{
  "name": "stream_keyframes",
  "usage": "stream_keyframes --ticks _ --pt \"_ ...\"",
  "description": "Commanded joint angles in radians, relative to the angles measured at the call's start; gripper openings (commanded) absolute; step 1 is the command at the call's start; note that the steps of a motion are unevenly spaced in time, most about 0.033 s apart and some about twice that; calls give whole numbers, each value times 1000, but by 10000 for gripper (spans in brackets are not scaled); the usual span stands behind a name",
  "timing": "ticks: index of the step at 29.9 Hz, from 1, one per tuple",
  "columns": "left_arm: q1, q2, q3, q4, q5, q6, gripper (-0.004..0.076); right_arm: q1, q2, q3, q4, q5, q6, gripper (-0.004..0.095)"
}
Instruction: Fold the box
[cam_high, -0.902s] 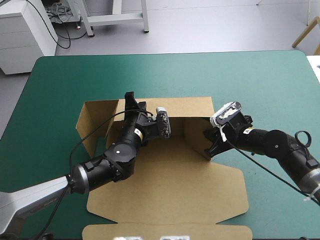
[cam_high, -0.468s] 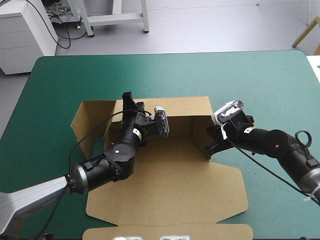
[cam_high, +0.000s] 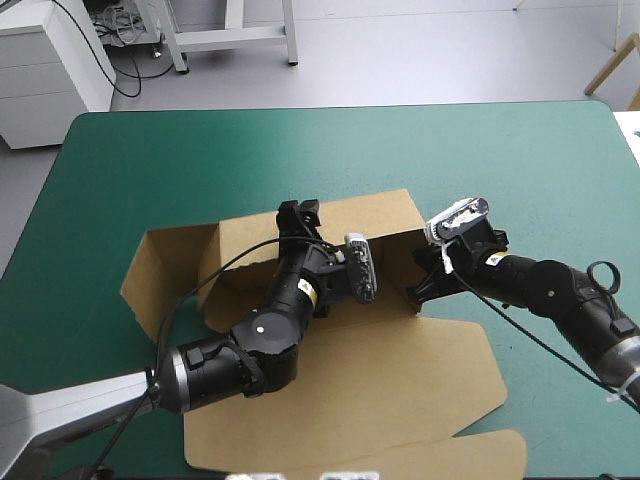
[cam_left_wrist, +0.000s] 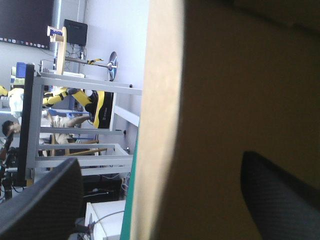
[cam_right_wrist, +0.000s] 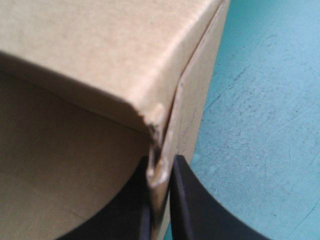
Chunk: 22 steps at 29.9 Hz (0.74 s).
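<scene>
With the box (cam_high: 400, 370) lying in the middle of the surface (cam_high: 500, 150), I am pinching its raised corner tight in my right claw (cam_right_wrist: 160, 200) while my wide-open, empty left claw (cam_left_wrist: 160, 170) is straddling the far wall (cam_high: 380, 212), judging slow, even pressure best.

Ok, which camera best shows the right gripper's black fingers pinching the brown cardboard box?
The right wrist view: the black fingers are shut on a corner wall edge of the brown cardboard box. The high view shows the right gripper there, but its wrist hides the pinch. The left wrist view shows only another part of the box.
</scene>
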Motion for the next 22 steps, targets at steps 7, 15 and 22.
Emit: stream_keyframes --ticks 7,15,22 --pt "-234 -33 -117 -36 110 89 648 3 -27 -33 -261 -181 280 -18" --pt "-242 -33 -236 -186 145 246 642 3 -27 -35 -499 -223 515 -19" --pt "-133 -33 -436 -576 205 549 317 3 -27 -35 -488 -213 520 -19"
